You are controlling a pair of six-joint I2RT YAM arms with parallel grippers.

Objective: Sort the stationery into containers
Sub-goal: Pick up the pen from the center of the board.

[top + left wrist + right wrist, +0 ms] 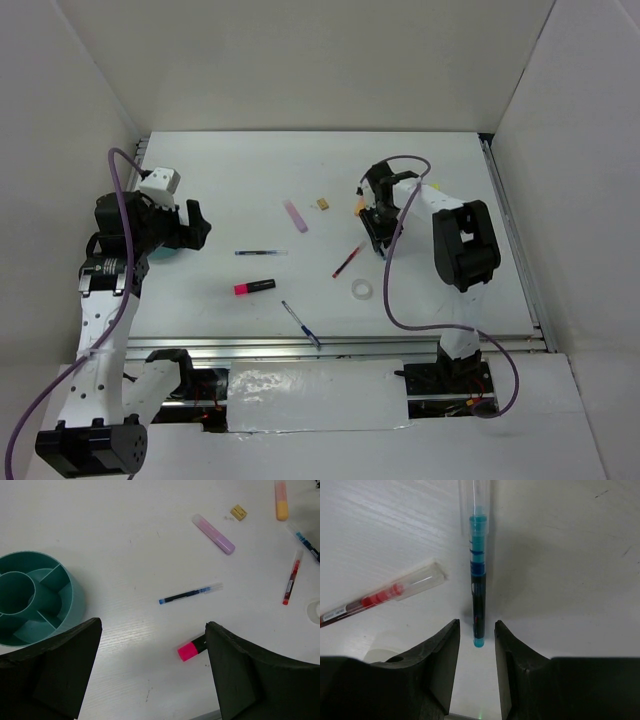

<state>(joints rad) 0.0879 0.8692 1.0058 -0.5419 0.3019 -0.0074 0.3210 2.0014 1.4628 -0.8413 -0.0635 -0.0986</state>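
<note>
The right gripper (476, 625) is down at the table (440, 150) with its jaws drawn narrow on either side of the end of a teal-blue pen (479, 580). A sliver of gap shows on each side, so they flank the pen rather than pinch it. A red pen (380, 600) lies just beside it at a slant, its clear cap near the teal-blue pen's barrel. The left gripper (152, 625) hangs over the left side of the table with its jaws spread wide and holding nothing. The teal cup (75, 597) sits on the table below and to its left (a round tube in the middle, wedge compartments around it). A blue pen (190, 594) lies near the middle of the table. A pink marker (188, 651) with a black body sits just nearer the arms, partly behind the left gripper's finger in the wrist view. Further back lie a lilac marker (213, 534), the tan eraser (238, 512) and an orange marker (281, 500), each apart from the others. A clear tape ring (362, 290) lies near the red pen, and another blue pen (300, 323) rests close to the table's near edge.
</note>
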